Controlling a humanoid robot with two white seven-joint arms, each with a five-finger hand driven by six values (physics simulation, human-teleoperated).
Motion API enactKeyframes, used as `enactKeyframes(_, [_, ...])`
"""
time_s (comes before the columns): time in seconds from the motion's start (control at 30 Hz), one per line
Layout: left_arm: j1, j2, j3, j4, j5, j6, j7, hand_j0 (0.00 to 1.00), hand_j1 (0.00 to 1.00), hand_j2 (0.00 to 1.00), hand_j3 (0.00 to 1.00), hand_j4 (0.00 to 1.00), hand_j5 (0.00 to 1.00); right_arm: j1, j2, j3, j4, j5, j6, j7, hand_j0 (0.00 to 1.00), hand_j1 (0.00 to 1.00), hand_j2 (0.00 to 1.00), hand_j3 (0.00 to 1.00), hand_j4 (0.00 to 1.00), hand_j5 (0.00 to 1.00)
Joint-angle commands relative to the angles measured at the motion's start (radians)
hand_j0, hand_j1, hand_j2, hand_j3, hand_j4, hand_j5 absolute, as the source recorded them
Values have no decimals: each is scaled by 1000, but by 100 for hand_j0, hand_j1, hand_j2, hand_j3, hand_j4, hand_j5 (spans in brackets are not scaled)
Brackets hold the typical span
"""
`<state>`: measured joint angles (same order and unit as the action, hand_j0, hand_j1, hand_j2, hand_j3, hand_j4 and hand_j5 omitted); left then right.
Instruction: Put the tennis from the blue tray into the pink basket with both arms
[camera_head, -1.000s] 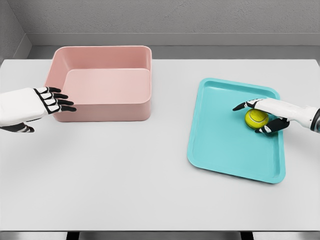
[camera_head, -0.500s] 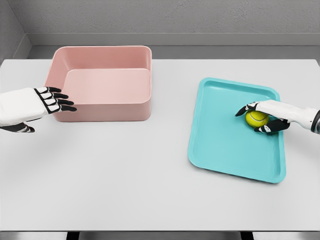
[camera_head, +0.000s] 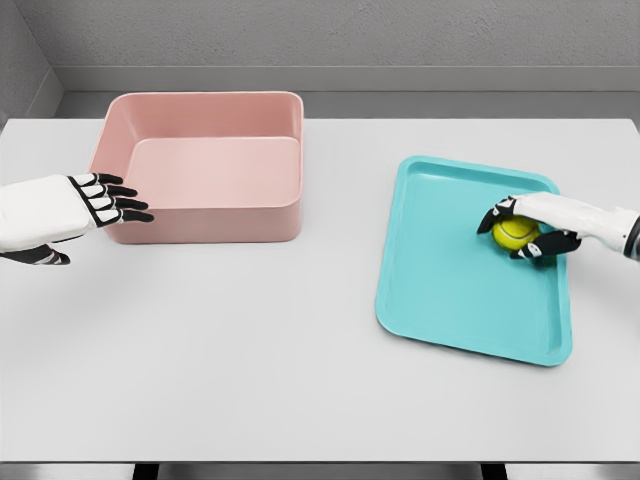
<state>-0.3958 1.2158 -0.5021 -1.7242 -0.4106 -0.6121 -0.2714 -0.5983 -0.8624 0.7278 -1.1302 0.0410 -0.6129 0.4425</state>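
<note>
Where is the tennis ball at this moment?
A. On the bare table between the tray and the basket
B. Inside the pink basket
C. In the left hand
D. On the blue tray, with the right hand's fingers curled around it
D: the tennis ball lies on the blue tray, enclosed by the right hand; the left hand holds nothing.

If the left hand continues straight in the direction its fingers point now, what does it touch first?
Probably the pink basket: the left hand points its spread fingers rightward at the basket's near left corner. Depth is unclear, so it might only graze the front wall.
</note>
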Motion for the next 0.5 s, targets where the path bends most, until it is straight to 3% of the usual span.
enactKeyframes(0.0, [0, 1, 0, 0, 6, 1, 0, 100, 100, 100, 100, 100, 100, 0, -1, -2, -5, -10, 2, -1, 55, 55, 55, 55, 55, 55])
enactKeyframes(0.33, [0, -2, 0, -3, 10, 1, 0, 100, 100, 100, 100, 100, 100, -9, -3, -18, -37, -13, 2, 21, 50, 50, 50, 50, 50, 50])
enactKeyframes(0.47, [0, -4, -1, -3, 10, 1, 0, 100, 100, 100, 100, 100, 100, -8, -10, -19, -100, -12, 2, 21, 50, 50, 50, 50, 50, 50])
